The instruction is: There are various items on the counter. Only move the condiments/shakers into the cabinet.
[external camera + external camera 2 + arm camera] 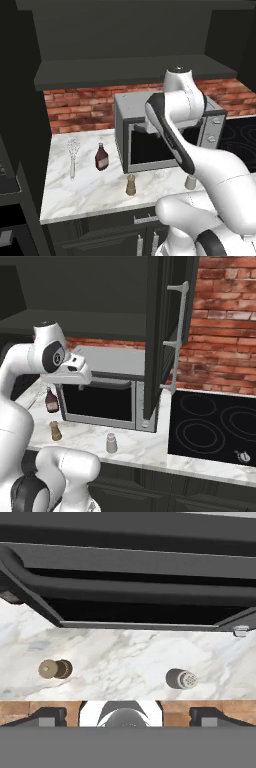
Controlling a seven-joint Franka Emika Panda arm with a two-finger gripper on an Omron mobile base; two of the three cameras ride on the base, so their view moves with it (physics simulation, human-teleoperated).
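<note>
Currently, the gripper (128, 716) is held high above the front of the counter (90, 187), its jaws spread wide with nothing between them. Seen from the hand, the pepper mill (55, 669) and the shaker (181, 679) are viewed from above, both standing upright on the marble, well apart from each other.

On the counter, the whisk (73, 156) is laid flat towards the left, and the sauce bottle (101, 157) is set upright just beside it. The pepper mill (131, 185) is placed nearer the front edge, in front of the microwave (130, 135). The shaker (111, 443) is stood further right, near the stovetop (215, 428). The cabinet (125, 70) is mounted above the microwave, its door (160, 331) swung open.
</note>
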